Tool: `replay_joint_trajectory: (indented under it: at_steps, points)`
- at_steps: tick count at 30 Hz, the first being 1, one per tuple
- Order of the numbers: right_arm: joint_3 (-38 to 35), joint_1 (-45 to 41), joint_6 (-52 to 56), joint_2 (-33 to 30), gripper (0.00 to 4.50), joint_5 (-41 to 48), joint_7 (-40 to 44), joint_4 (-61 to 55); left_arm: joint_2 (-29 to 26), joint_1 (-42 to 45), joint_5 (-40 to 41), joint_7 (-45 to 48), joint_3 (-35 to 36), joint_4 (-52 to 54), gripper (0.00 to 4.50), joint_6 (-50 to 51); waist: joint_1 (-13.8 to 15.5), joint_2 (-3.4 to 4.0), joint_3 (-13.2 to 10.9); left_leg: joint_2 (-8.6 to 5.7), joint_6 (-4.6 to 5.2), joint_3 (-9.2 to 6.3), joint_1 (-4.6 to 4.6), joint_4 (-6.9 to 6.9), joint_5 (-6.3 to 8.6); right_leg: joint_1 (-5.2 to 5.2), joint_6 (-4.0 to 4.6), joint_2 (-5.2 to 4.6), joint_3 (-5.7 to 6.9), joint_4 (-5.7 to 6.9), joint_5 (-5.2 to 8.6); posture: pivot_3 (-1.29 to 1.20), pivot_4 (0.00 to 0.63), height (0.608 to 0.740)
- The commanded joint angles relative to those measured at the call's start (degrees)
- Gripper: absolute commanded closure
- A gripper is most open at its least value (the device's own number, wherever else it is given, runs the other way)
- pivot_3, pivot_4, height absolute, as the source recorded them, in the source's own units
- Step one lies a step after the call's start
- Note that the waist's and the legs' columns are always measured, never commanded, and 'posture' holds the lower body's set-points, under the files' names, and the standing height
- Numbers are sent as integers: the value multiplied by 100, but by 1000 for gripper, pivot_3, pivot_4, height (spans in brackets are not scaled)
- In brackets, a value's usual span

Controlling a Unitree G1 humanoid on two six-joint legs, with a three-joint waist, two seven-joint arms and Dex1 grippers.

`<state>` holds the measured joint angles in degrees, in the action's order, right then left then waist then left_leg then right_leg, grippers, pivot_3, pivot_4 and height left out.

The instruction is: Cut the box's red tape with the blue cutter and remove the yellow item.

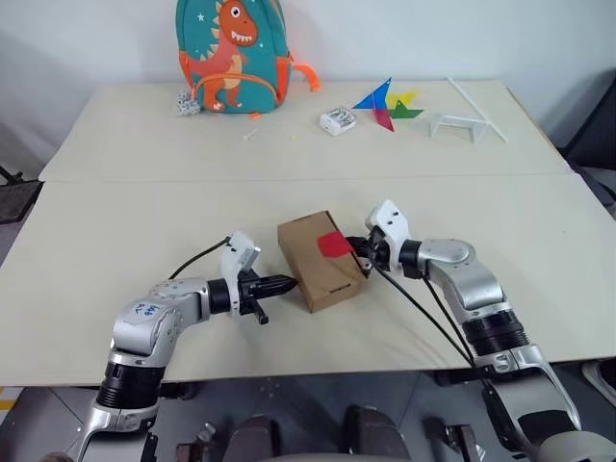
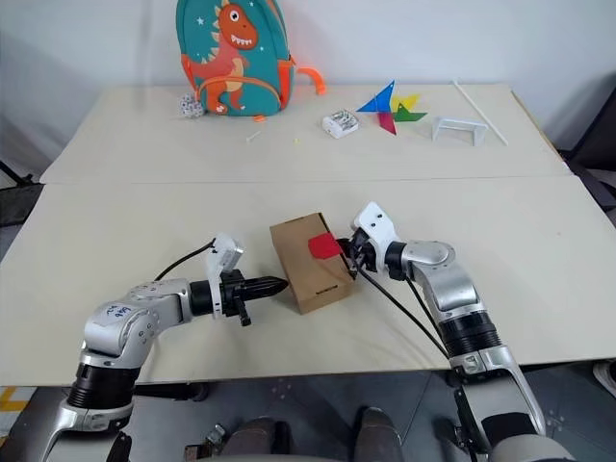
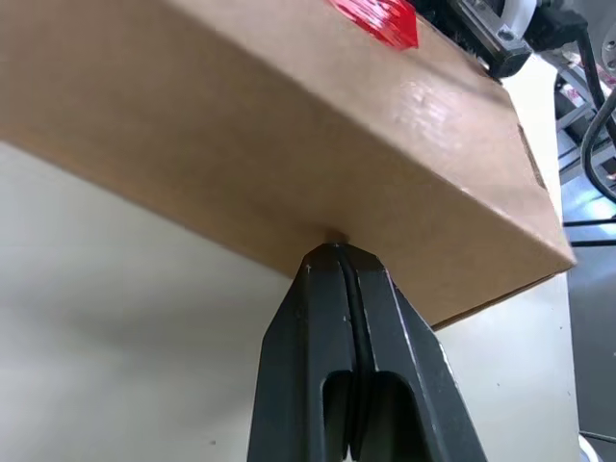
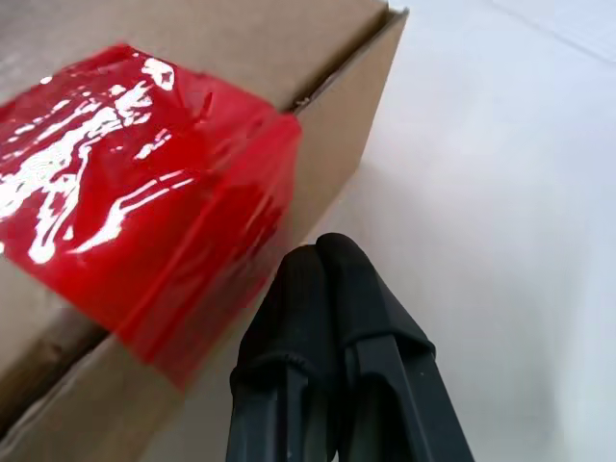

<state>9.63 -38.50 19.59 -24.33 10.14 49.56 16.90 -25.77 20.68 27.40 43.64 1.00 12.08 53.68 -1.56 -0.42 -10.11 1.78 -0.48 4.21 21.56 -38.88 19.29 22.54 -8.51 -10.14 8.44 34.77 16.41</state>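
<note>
**Box braced, tape still uncut**

We have the box (image 1: pixel 320 260) on the surface (image 1: pixel 115 221), pinched between our two grippers. The left gripper (image 3: pixel 337 260) is fully closed and empty, its tip against one side wall. The right gripper (image 4: pixel 322 255), also closed and empty, sits at the opposite side just below the red tape (image 4: pixel 144 192). The tape looks intact and the flaps shut, so by our reckoning cutting and removing both remain.

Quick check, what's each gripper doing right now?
Left gripper: shut, empty, tips at the box side.
Right gripper: shut, empty, beside the red tape.
</note>
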Motion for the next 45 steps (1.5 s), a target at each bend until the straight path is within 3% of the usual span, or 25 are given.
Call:
replay_joint_trajectory:
  at_steps: [1,4,5,6,9,13,20,21,26,29,37,45]
  points:
    - [-345,-73,-326,-160,4461,127,136,-54,-209,-155,143,43,90,345,4500,-66,2,0,0,0,0,-1,0,1,0,0,0,0,0,0,0,0,150,740]
    - [-682,116,-334,-419,4461,466,446,-488,-480,-358,259,203,450,519,4500,-370,11,1,0,0,0,-1,0,0,0,0,0,0,0,-1,0,0,150,740]
    - [-904,358,-151,-653,4461,733,669,-869,-691,-544,447,518,906,605,4500,-625,17,1,0,0,0,-1,0,0,0,0,0,0,0,-1,0,0,150,740]
    - [-1097,585,58,-856,4487,987,863,-1200,-845,-690,634,762,1338,660,4322,-827,25,1,-1,0,0,-1,1,0,0,0,0,-1,0,-2,0,0,150,740]
    - [-1504,1203,356,-1237,3926,1678,1359,-1972,-1244,-1039,804,1173,2199,542,3671,-1430,30,3,-3,6,-7,-7,4,13,4,4,0,2,8,-10,0,0,150,740]
    - [-1933,1996,599,-1280,2575,2572,1546,-3023,-2049,-1609,283,1658,2892,-652,2446,-2477,15,4,-3,5,-4,9,-11,16,5,-7,1,2,3,-19,1,0,150,740]
    - [-1723,2757,39,-1009,86,2780,1517,-4093,-2878,-2112,0,2556,3348,-2296,246,-3710,48,3,-3,6,1,20,-19,19,15,-2,4,2,-6,-15,2,0,150,740]
    - [-1558,2849,-78,-873,0,2788,1554,-4240,-3070,-2238,-93,2784,3425,-2766,48,-3971,47,3,-3,8,-1,20,-19,21,16,0,4,3,-5,-14,2,0,150,740]
    - [-1142,3073,114,-621,0,3227,1563,-4669,-3609,-2396,-374,3426,3370,-4135,16,-4832,34,1,-4,8,2,38,-24,32,17,7,4,2,-6,-14,2,0,150,740]
    - [-904,3280,-505,-603,0,2881,1822,-4853,-3842,-2103,-458,3801,3223,-4723,16,-5454,55,-1,-4,10,2,38,-25,34,18,8,4,3,-5,-12,2,0,150,740]
    - [-1151,3320,-542,-723,0,3120,1465,-5221,-3834,-1481,-814,4589,2172,-4409,16,-6601,143,-9,-3,11,8,47,-27,21,27,9,4,3,-5,-3,2,0,150,740]
    - [-1560,4179,-590,-1056,0,3101,1324,-5541,-3532,-418,-1321,4251,918,-4399,16,-6691,162,-12,-3,11,14,56,-26,13,32,10,4,2,-5,0,2,0,150,740]
